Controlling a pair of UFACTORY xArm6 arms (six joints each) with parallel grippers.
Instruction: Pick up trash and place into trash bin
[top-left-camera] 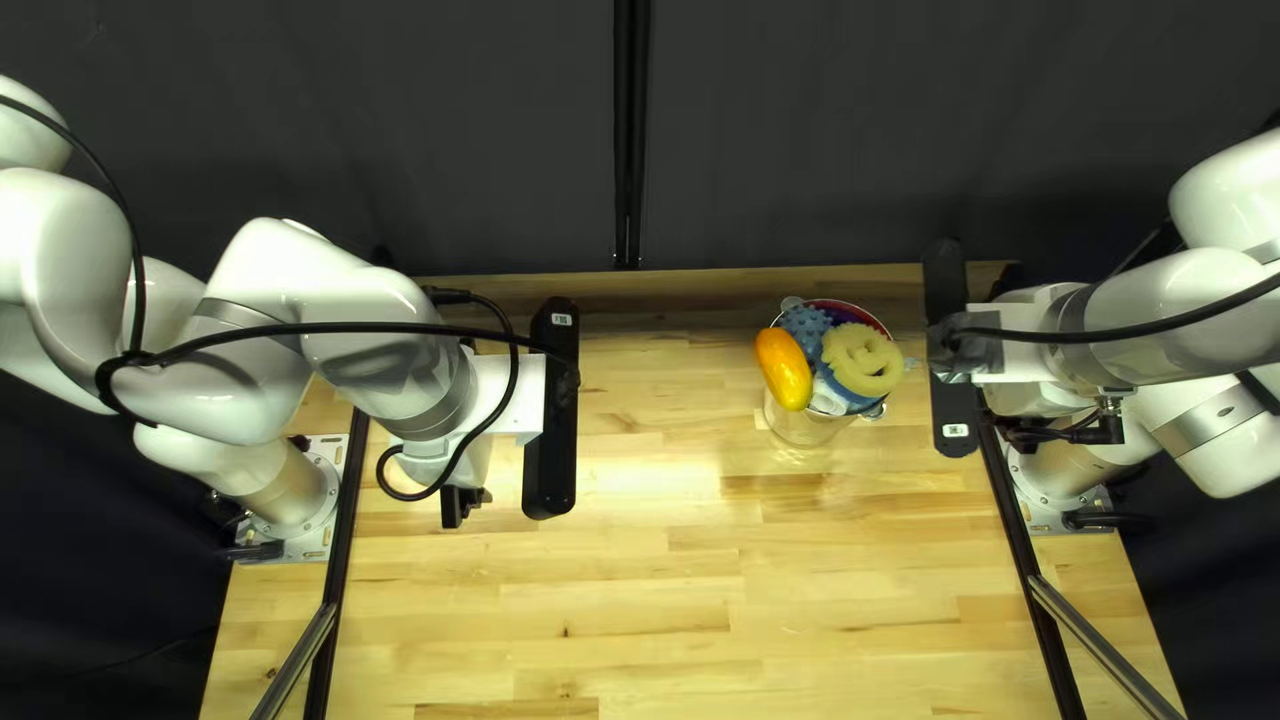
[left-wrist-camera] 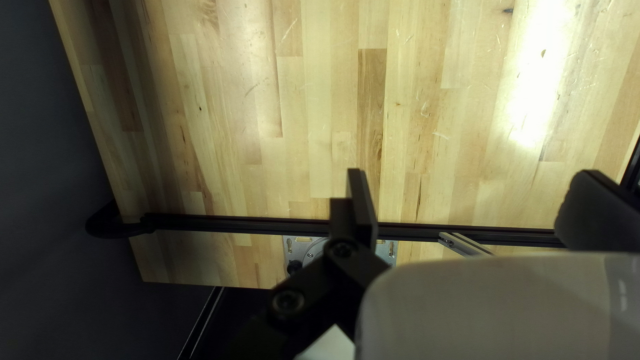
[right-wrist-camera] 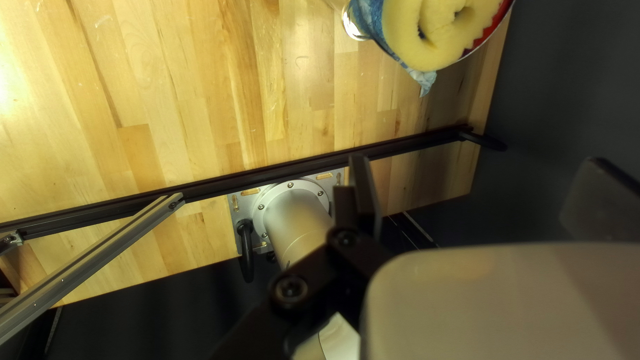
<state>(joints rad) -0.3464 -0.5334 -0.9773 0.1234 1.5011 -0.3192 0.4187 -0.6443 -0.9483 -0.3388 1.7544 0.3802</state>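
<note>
Trash is heaped in the bin, incl. a shiny yellow-orange oval, a blue spiky thing and a pale yellow ring, with my left claw well left of the bin and right claw near its right, both spread wide.

Clear bin, upright, colourful trash heaped inside

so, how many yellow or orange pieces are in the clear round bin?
2: smooth orange oblong piece at the bin's left rim in the top left view; curled pale-yellow foam-like piece toward its right. More may be hidden underneath.
</note>
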